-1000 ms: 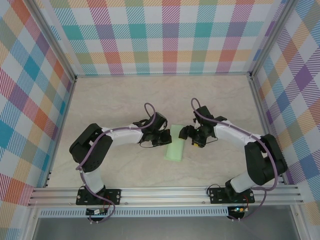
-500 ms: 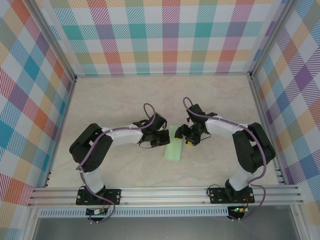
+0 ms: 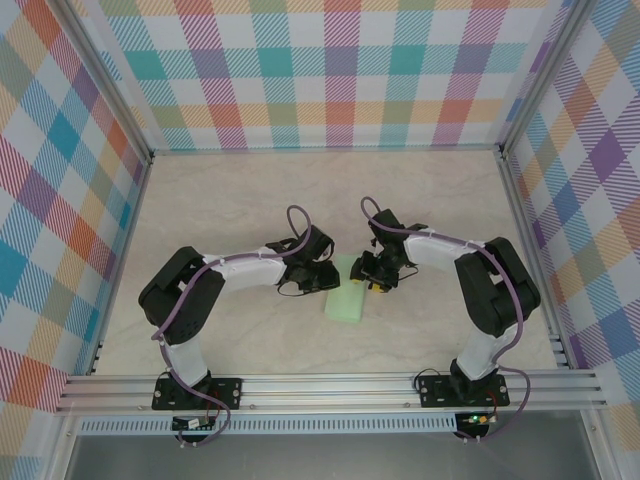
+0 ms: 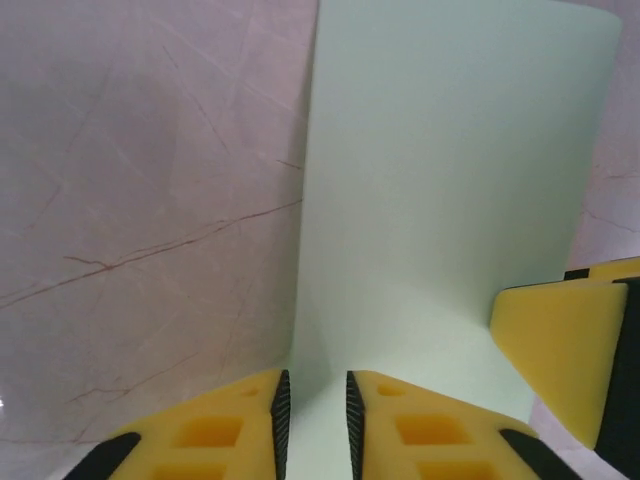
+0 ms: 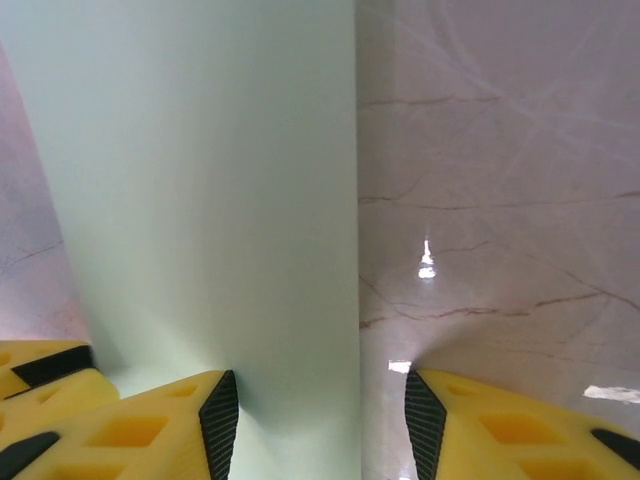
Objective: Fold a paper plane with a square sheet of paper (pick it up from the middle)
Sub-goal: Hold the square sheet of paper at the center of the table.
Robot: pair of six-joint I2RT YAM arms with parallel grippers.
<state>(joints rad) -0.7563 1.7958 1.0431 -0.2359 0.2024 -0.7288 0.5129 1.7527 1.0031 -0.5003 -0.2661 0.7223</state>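
The pale mint-green paper [image 3: 346, 300] lies on the table as a narrow folded strip between my two grippers. My left gripper [image 3: 328, 277] is low at the strip's left side. In the left wrist view its jaws [image 4: 318, 385] stand a narrow gap apart, with the paper [image 4: 440, 180] and its left edge running down into that gap. My right gripper [image 3: 366, 272] is at the strip's right side. Its jaws [image 5: 320, 385] are wide apart and straddle the right edge of the paper [image 5: 200, 180], one pad over the paper and the other over bare table.
The marble-look tabletop [image 3: 240, 200] is walled by checked panels, with an aluminium rail [image 3: 330, 385] along the near edge. The right gripper's yellow finger [image 4: 560, 350] shows in the left wrist view, close to the left jaws. The left gripper's yellow finger [image 5: 35, 385] shows in the right wrist view.
The right gripper has moved left up to the paper and its jaws have narrowed. The left gripper's jaws, shut before, have parted slightly. The paper has barely shifted.
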